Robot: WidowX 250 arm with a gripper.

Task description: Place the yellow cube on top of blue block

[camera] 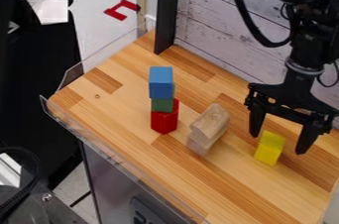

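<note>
Here, pincer [279, 144] over yellow cube [269, 150]

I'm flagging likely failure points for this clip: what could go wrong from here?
The open black two-finger gripper straddles the yellow block; closing off-centre could shove or twist it.

The blue block tops a narrow stack on a green block and a red block, so a hard set-down might topple everything.

The natural wood blocks stand between yellow and stack; a low carry could clip them.
</note>
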